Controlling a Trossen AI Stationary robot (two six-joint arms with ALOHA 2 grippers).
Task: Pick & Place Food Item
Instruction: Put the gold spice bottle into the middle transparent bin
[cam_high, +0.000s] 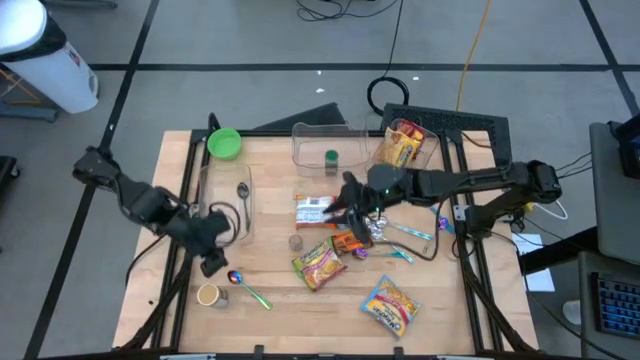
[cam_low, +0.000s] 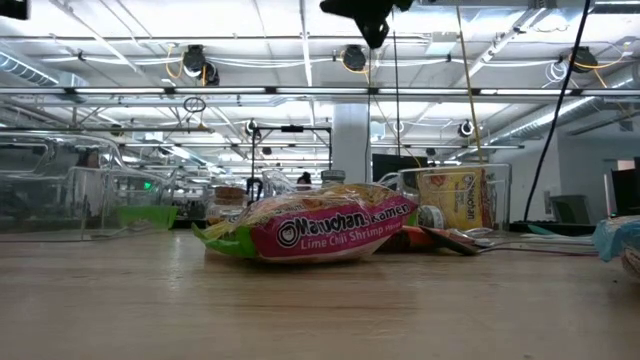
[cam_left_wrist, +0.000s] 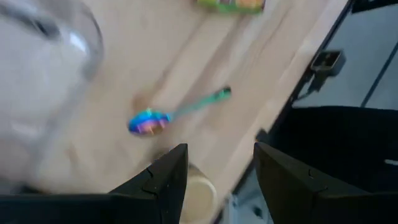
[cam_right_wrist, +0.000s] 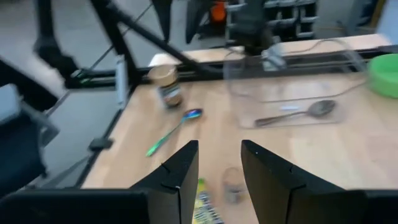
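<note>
High view: right gripper (cam_high: 347, 197), jaws parted and empty, hovers above the red-white flat food packet (cam_high: 312, 211), probably lining up a grasp; left gripper (cam_high: 213, 262), jaws part open, moves high over the table's left side.

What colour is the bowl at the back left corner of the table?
Green; the round plastic bowl shows best in the high view.

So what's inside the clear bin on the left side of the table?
In the high view the clear bin holds a metal spoon. The left end effector and its arm cover the bin's near corner, so anything under them can't be seen.
</note>
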